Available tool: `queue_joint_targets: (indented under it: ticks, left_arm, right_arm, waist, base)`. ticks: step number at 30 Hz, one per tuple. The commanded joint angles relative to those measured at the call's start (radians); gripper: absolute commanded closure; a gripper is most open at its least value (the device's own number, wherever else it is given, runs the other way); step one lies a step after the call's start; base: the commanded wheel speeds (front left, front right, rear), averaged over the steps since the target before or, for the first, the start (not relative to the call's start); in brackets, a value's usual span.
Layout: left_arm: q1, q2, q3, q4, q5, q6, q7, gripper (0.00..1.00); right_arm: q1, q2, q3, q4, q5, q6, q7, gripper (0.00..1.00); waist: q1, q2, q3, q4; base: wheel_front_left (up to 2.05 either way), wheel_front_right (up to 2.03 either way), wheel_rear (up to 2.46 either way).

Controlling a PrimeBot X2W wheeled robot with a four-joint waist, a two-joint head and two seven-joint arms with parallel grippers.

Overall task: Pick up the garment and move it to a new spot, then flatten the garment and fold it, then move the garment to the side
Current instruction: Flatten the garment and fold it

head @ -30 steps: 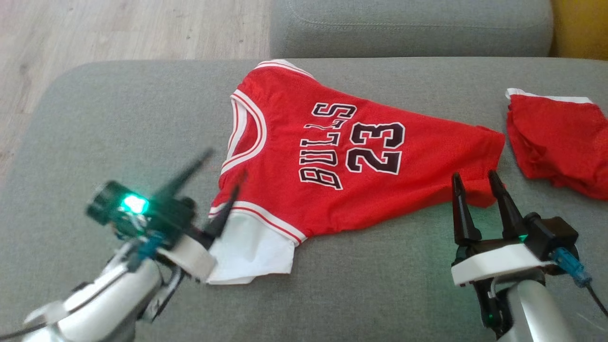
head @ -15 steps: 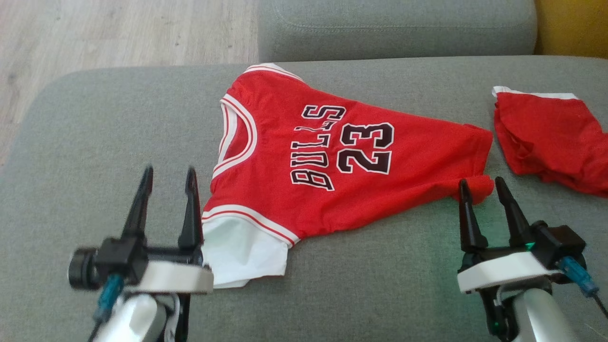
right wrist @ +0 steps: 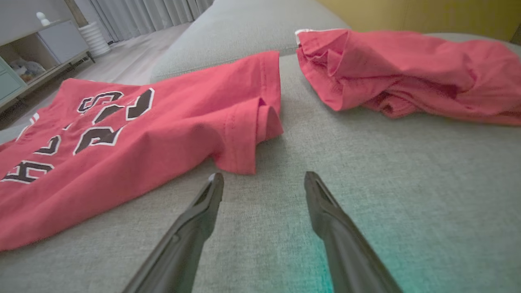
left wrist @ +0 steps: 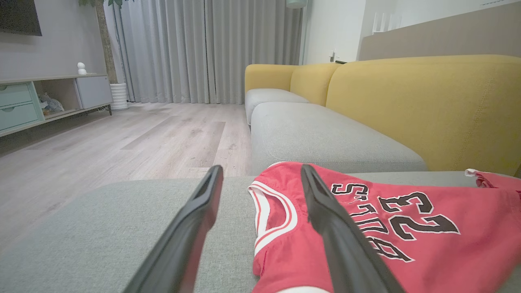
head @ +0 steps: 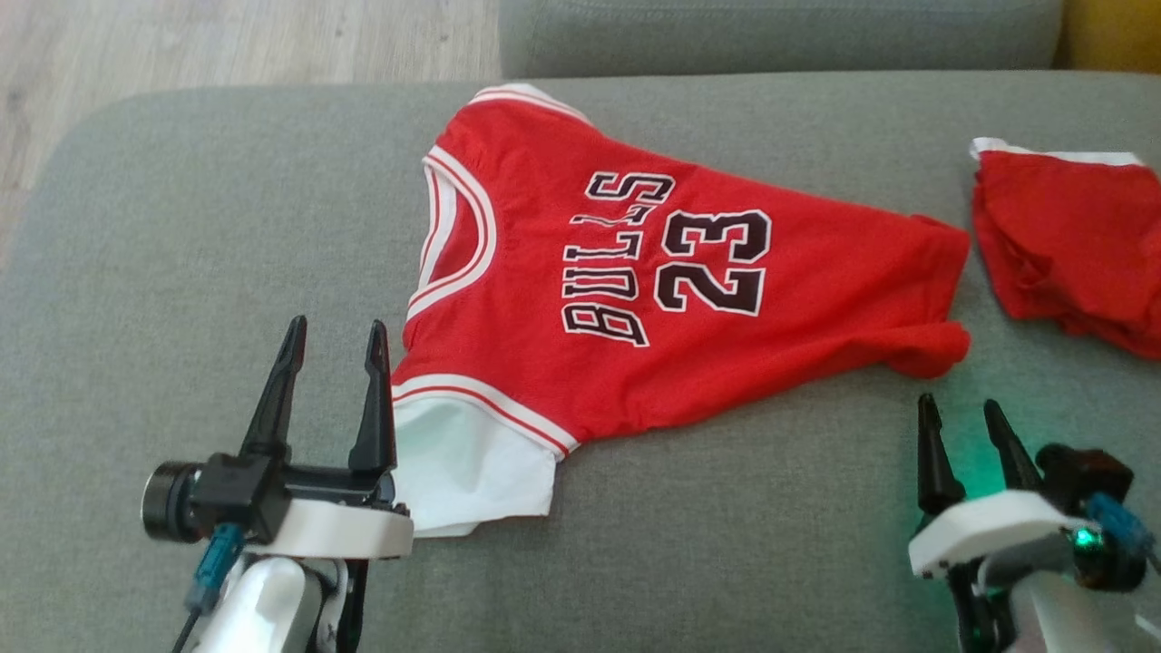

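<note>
Overhead and low views, common jersey [head: 798, 299]

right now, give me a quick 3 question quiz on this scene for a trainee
1. True or false: the left pincer and the right pincer are both open and hold nothing.
2. The number on the jersey is: A 32, B 23, C 33.
3. What lies on the sofa to the jersey's right?
Key: 1 true; 2 B; 3 a crumpled red garment.

Home living room (sofa [left wrist: 407, 101], curtains [left wrist: 195, 49], wood floor [left wrist: 142, 138])
</note>
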Motion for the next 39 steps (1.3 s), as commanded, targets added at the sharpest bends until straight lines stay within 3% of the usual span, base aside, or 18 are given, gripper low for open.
queue_joint_targets:
  ticks: [1, 7, 16, 17, 18, 19, 28, 38, 39]
  left_arm:
    - [-0.053, 0.006, 0.050, -0.021, 0.012, -0.008, -0.005, 0.00]
    - [-0.062, -0.028, 0.084, 0.003, 0.051, -0.055, -0.005, 0.00]
    - [-0.069, -0.066, 0.133, 0.026, 0.090, -0.101, -0.005, 0.00]
    - [-0.067, -0.068, 0.136, 0.033, 0.094, -0.106, -0.005, 0.00]
    - [-0.065, -0.069, 0.139, 0.039, 0.098, -0.109, -0.005, 0.00]
    - [-0.063, -0.071, 0.143, 0.043, 0.102, -0.112, -0.005, 0.00]
    - [-0.031, -0.099, 0.181, 0.063, 0.126, -0.128, -0.005, 0.00]
    - [0.002, -0.137, 0.210, 0.071, 0.147, -0.149, -0.005, 0.00]
    - [0.003, -0.141, 0.210, 0.072, 0.150, -0.151, -0.005, 0.00]
  right_arm:
    - [-0.062, -0.004, 0.020, -0.012, 0.005, -0.001, -0.001, 0.00]
    - [-0.140, -0.004, 0.021, 0.102, 0.010, -0.001, -0.011, 0.00]
    - [-0.224, -0.004, 0.008, 0.240, -0.072, -0.001, -0.026, 0.03]
    - [-0.230, -0.004, 0.009, 0.249, -0.071, -0.001, -0.030, 0.25]
    - [-0.234, -0.004, 0.011, 0.257, -0.071, -0.001, -0.034, 0.76]
    - [-0.237, -0.004, 0.012, 0.263, -0.074, -0.001, -0.038, 1.00]
    - [-0.183, -0.004, 0.042, 0.245, -0.115, -0.001, -0.025, 1.00]
    - [-0.029, -0.004, 0.050, -0.032, -0.181, -0.001, 0.232, 1.00]
    - [-0.012, -0.004, 0.045, -0.070, -0.186, -0.001, 0.259, 0.82]
  waist:
    - [0.0000, -0.0001, 0.010, 0.006]
    - [0.0000, -0.0001, 0.031, 0.027]
    - [0.0000, -0.0001, 0.044, 0.042]
    - [0.0000, -0.0001, 0.041, 0.041]
    - [0.0000, -0.0001, 0.039, 0.038]
    - [0.0000, -0.0001, 0.036, 0.034]
    - [0.0000, -0.0001, -0.026, -0.029]
    - [0.0000, -0.0001, -0.092, -0.094]
    - [0.0000, -0.0001, -0.096, -0.095]
  base:
    - [0.00, 0.00, 0.00]
    - [0.00, 0.00, 0.00]
    - [0.00, 0.00, 0.00]
    - [0.00, 0.00, 0.00]
    - [0.00, 0.00, 0.00]
    - [0.00, 0.00, 0.00]
    - [0.00, 0.00, 0.00]
    - [0.00, 0.00, 0.00]
    - [0.00, 0.00, 0.00]
